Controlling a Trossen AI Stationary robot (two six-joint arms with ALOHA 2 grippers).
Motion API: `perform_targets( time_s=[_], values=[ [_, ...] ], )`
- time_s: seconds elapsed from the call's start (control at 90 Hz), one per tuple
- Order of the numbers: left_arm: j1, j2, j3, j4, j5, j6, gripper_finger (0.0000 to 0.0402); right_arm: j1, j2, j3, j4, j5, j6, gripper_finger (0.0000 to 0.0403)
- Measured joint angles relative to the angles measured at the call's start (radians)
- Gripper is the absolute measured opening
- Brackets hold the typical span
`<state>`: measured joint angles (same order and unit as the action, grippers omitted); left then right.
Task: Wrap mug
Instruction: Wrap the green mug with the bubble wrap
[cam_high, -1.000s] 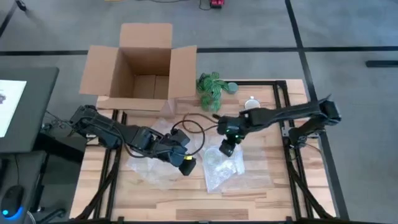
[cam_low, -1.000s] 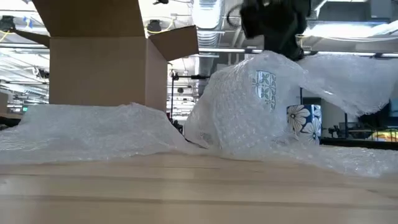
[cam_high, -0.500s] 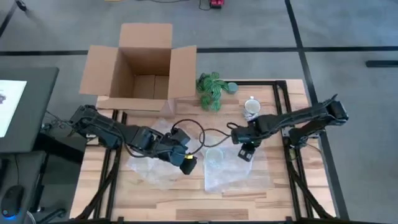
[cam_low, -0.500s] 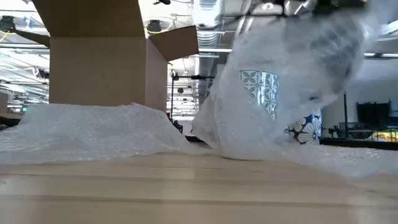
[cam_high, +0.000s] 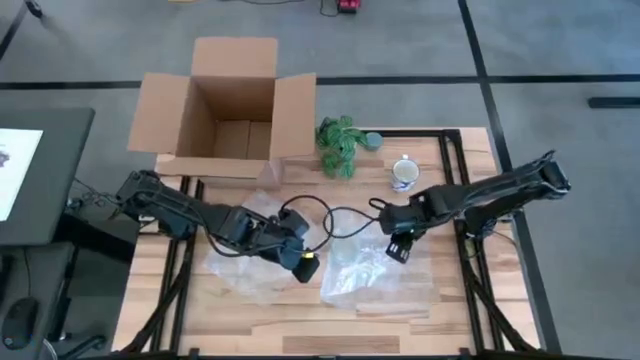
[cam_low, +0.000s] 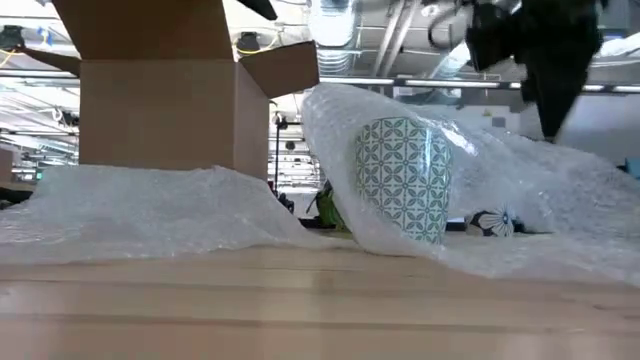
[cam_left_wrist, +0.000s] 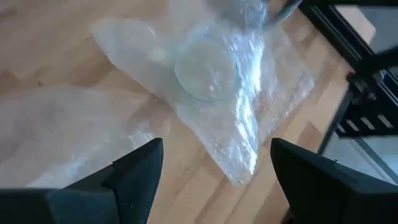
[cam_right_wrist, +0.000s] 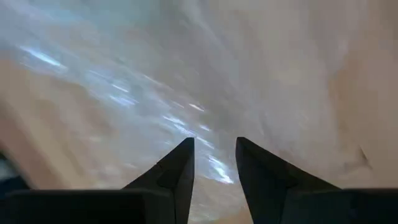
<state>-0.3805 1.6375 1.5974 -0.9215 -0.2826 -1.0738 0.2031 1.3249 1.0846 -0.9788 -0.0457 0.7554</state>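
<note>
Bubble wrap (cam_high: 365, 272) drapes the upright patterned mug (cam_low: 403, 178) mid-table toward the front edge, between the spread left gripper (cam_high: 304, 265) and, apparently nearer, the right gripper (cam_high: 399, 248) with narrowly parted, empty jaws.

Both arms are dark, near-black, built of slim jointed links. The left arm (cam_high: 180, 212) trails a thin black cable that loops loosely off its wrist, and a small yellow patch shows on the left gripper (cam_high: 306, 268). The right arm (cam_high: 490, 190) ends in a blocky black right gripper (cam_high: 399, 247) bearing a small pale mark. In the wrist views the fingers (cam_left_wrist: 134, 180) are matte, dark, tapering wedges with bevelled faces.
</note>
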Motion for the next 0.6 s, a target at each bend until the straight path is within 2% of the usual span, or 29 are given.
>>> perform_targets(
  time_s=[0.156, 0.322, 0.444, 0.6],
  values=[
    [-0.005, 0.021, -0.040, 0.096, 0.147, 0.079, 0.0276, -0.027, -0.011, -0.026, 0.144, 0.095, 0.033, 0.0107],
    [-0.013, 0.099, -0.049, 0.191, 0.307, 0.172, 0.0276, -0.076, 0.074, -0.121, 0.141, 0.079, 0.074, 0.0107],
    [-0.014, 0.178, -0.050, 0.193, 0.321, 0.205, 0.0276, -0.063, 0.124, -0.172, 0.111, 0.061, 0.120, 0.0107],
    [-0.012, 0.243, -0.052, 0.181, 0.360, 0.195, 0.0276, -0.020, 0.155, -0.176, 0.080, -0.029, 0.112, 0.0107]
  ],
)
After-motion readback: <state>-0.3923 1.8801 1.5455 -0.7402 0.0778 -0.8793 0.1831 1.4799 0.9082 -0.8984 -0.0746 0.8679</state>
